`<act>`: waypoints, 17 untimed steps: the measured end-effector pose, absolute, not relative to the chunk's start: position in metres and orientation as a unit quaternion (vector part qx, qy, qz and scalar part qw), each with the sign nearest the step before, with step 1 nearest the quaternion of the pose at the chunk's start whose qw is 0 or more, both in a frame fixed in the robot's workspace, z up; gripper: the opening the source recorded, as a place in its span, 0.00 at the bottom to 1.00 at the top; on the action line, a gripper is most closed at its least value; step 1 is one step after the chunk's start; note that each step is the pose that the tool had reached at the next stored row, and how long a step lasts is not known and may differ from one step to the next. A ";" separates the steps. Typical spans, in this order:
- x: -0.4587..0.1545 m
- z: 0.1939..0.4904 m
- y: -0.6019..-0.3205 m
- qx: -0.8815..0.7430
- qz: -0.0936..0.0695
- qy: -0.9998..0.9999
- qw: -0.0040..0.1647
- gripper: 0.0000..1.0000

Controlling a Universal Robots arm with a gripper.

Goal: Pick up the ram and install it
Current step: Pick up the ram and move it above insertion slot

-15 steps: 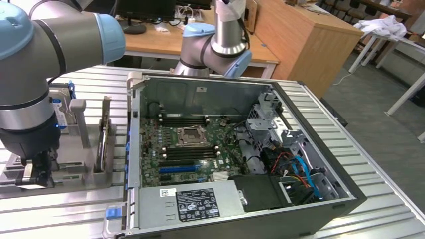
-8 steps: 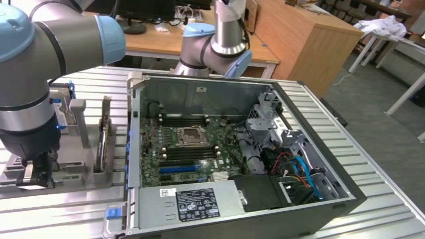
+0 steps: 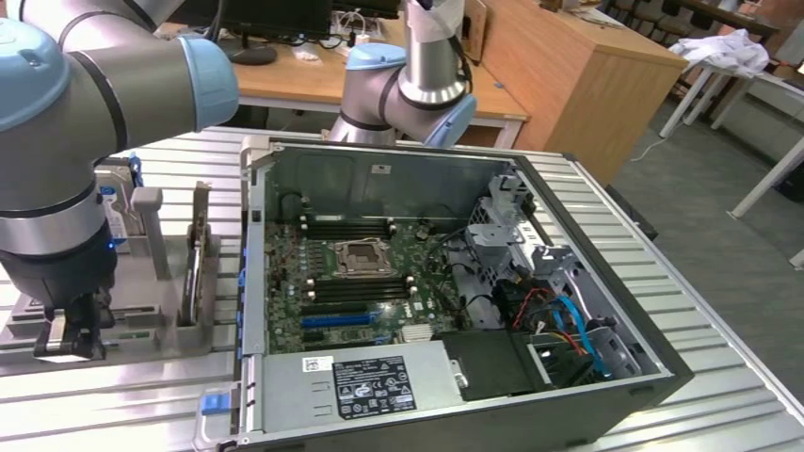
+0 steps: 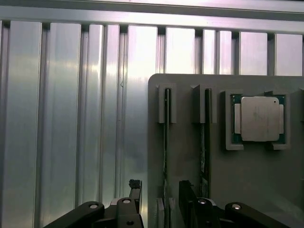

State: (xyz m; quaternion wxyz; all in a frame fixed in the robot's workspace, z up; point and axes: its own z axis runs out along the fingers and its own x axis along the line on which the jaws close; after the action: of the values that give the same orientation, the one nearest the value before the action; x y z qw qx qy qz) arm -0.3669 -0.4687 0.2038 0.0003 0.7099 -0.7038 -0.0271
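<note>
The ram (image 4: 167, 128), a thin, long green board stick, stands on its narrow edge in a slot of a flat grey plastic holder (image 4: 266, 180). The black metal pincer (image 4: 160, 184) is partly open. Its two fingers (image 4: 135, 187) sit one on each side of the ram, and it is not holding anything. I cannot tell if a finger touches the stick.

I count two sticks in the holder. The second green stick (image 4: 207, 137) stands in the next slot, just beside the first. Past it lies one silver square processor chip (image 4: 259, 118), flat in its own pocket. The holder rests on a desk (image 4: 61, 118) made of shiny ridged metal.

From the exterior view I can see things the wrist view leaves out. The big grey and light-blue robot arm (image 3: 113, 85) reaches down on that view's left, with the pincer (image 3: 73, 344) low over the holder (image 3: 138, 348). One bigger card on edge (image 3: 199, 268) stands up there; it is neither of the two sticks. Right beside the holder, on the same desk (image 3: 126, 405), lies one open grey computer case (image 3: 377, 151). Inside is a green motherboard (image 3: 434, 254) with rows of long black slots (image 3: 352, 228) and one blue plastic slot (image 3: 333, 320).
</note>
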 end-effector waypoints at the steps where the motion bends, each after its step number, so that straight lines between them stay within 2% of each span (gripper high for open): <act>1: -0.367 0.204 -0.469 0.710 -0.027 -0.704 0.000 0.44; 17: -0.367 0.202 -0.462 0.710 -0.027 -0.704 0.000 0.44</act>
State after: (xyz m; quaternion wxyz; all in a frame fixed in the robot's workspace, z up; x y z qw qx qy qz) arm -0.3668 -0.4623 0.2020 0.0002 0.7098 -0.7039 -0.0271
